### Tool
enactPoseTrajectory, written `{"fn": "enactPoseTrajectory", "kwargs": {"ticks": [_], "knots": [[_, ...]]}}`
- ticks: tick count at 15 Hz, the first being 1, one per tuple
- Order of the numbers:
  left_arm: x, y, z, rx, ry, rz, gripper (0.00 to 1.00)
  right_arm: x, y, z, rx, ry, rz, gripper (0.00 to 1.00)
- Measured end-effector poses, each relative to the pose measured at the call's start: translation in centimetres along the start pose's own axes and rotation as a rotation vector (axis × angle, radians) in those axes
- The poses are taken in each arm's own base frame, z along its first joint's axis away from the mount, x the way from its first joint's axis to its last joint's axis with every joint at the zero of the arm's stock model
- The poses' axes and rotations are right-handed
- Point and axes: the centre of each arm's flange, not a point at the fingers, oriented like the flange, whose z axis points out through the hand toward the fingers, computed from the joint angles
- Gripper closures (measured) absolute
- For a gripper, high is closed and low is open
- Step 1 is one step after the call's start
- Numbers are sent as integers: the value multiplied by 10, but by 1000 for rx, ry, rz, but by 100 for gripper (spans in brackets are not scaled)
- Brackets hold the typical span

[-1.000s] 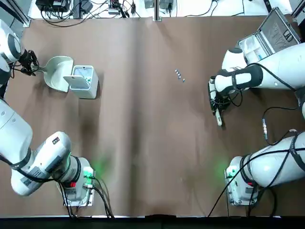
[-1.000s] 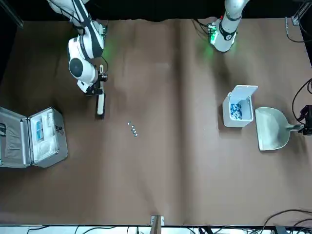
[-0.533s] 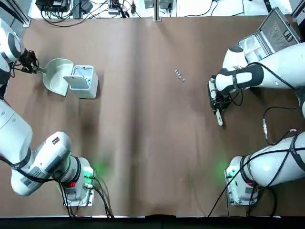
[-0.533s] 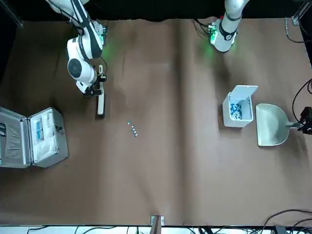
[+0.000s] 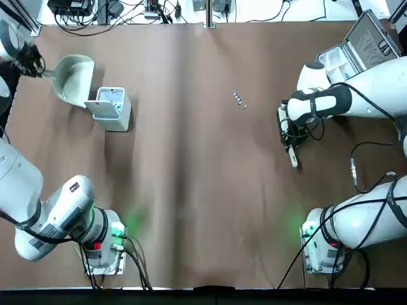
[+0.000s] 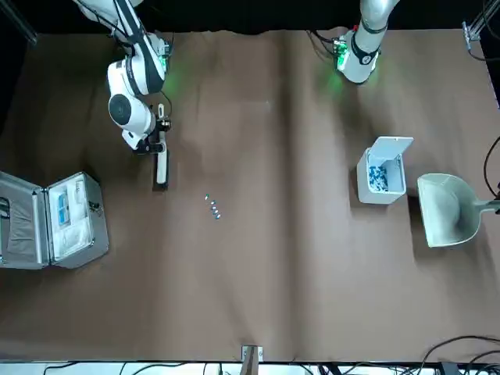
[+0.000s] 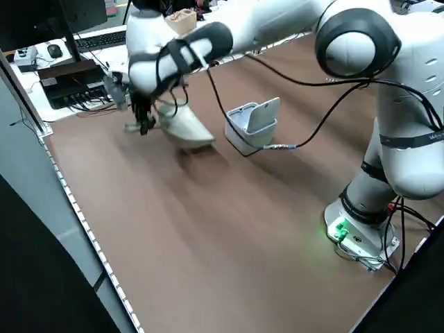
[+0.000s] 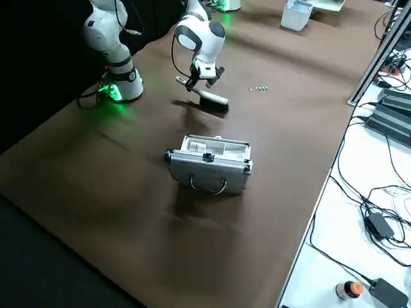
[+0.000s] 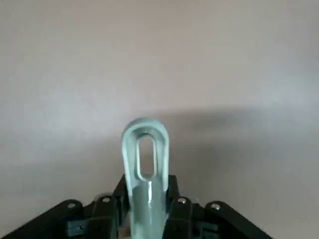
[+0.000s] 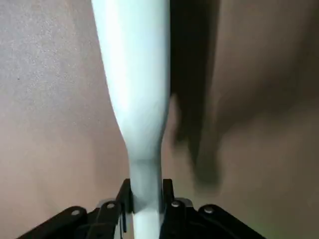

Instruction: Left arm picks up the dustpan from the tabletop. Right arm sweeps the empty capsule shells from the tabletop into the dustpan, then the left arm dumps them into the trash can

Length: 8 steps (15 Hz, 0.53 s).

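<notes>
Now the dustpan (image 5: 71, 77) is pinched by the left hand (image 5: 33, 65), well left of the empty capsule shells (image 5: 239, 99); nearer them, the brush (image 5: 291, 154) is clamped in the right hand (image 5: 287, 136).

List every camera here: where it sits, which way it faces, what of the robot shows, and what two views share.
Top: overhead, looking down; both arms, bases at bottom, dustpan beside trash can.
Front: across the table, facing the robot; right arm at picture's left, capsule shells mid-table.
Left side: raised, looking diagonally; left arm only.
Right side: raised, diagonal; right arm, brush, metal case.
Left wrist: left gripper clamping the dustpan's handle.
Right wrist: right gripper clamping the brush.
Shared: top and front both show trash can, shells and dustpan.
</notes>
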Motion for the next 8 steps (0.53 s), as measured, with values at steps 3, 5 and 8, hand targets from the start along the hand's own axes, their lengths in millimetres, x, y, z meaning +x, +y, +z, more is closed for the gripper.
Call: {"fn": "enactPoseTrajectory", "kwargs": {"ticks": [3, 5, 8], "knots": [[-33, 29, -53, -53, 6, 29, 67, 0, 0, 0, 0, 0, 0, 72], [-55, 42, -81, -64, 1, 59, 67, 0, 0, 0, 0, 0, 0, 73], [-82, 59, -118, -44, -22, 66, 67, 0, 0, 0, 0, 0, -1, 73]]}}
